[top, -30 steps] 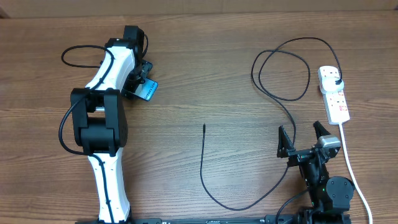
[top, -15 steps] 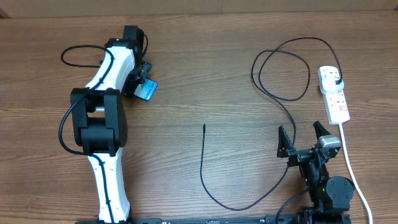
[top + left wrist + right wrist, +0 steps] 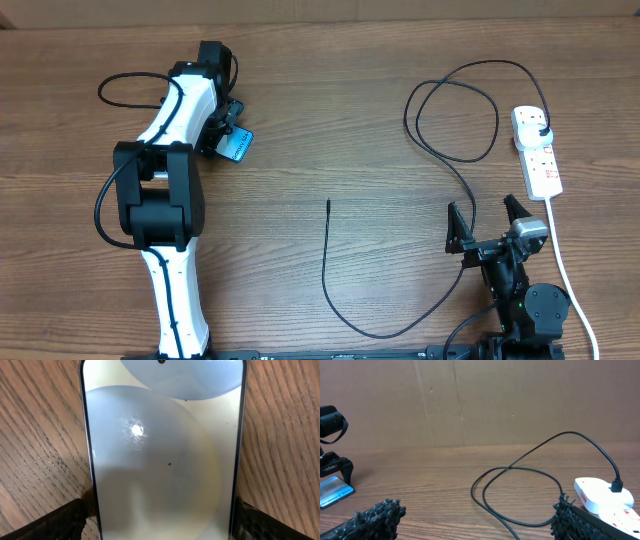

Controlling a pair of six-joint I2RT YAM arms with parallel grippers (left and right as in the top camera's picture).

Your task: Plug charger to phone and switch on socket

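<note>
The phone (image 3: pixel 239 148), its screen lit light blue, lies at the back left of the table and fills the left wrist view (image 3: pixel 162 445). My left gripper (image 3: pixel 232 140) is shut on it, one dark finger against each long edge. The charger is a thin black cable. Its tip (image 3: pixel 328 203) lies loose mid-table, the cable (image 3: pixel 450 110) loops at the back right, and its plug (image 3: pixel 541 128) sits in the white socket (image 3: pixel 537 152). My right gripper (image 3: pixel 487 225) stands open near the front right, left of the socket (image 3: pixel 600 495), holding nothing.
The socket's white cord (image 3: pixel 562 260) runs toward the front edge beside the right arm's base. A black arm cable (image 3: pixel 125 85) loops at the far left. A brown cardboard wall (image 3: pixel 480 400) stands behind the table.
</note>
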